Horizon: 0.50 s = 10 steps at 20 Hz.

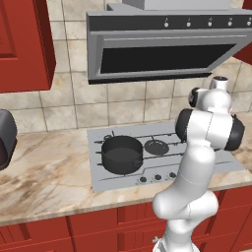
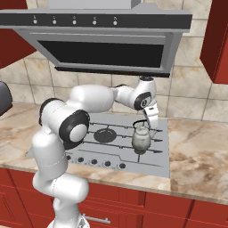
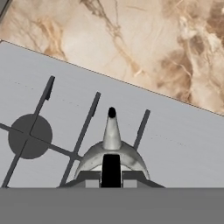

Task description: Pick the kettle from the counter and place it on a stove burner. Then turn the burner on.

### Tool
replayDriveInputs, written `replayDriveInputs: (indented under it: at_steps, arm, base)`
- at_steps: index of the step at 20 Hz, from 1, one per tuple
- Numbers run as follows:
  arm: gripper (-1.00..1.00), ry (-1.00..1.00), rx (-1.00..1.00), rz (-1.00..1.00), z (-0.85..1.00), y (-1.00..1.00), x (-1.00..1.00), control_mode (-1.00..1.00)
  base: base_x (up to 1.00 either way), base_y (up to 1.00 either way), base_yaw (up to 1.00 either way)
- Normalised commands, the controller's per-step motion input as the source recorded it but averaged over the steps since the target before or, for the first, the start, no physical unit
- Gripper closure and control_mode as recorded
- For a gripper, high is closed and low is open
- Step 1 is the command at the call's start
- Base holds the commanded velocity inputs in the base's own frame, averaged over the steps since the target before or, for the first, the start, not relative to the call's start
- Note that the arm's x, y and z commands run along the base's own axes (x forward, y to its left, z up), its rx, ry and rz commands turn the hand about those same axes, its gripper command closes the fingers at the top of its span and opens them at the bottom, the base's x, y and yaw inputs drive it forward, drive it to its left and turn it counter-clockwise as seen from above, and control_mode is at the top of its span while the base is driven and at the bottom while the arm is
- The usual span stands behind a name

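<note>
The small silver-grey kettle (image 2: 141,139) hangs low over the right side of the grey cooktop (image 2: 162,162); I cannot tell whether its base touches the grate. My gripper (image 2: 149,118) comes down on it from above and is shut on its thin black handle. In the hand view the kettle (image 3: 111,151) lies right below the gripper (image 3: 110,176), its spout pointing away towards the counter (image 3: 131,39). A small round dark burner cap (image 3: 29,136) under black grate bars lies to the left of the kettle in that view.
A wide black pot (image 1: 121,154) stands on the cooktop's left burner, with a ringed burner (image 1: 156,146) beside it. A row of knobs (image 2: 93,162) runs along the cooktop's front edge. A grey hood (image 1: 162,44) hangs above. A dark appliance (image 1: 5,138) stands far left.
</note>
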Motion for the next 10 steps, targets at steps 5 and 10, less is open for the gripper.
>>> replayDriveInputs:
  at_steps: [5,10]
  arm:
    - [1.0,0.02,0.0,0.0,0.0,0.0,-0.17,-1.0]
    - [1.0,0.02,0.0,0.0,0.0,0.0,-0.03,-1.0]
  base:
    - [0.0,0.0,0.0]
    - [0.0,0.0,0.0]
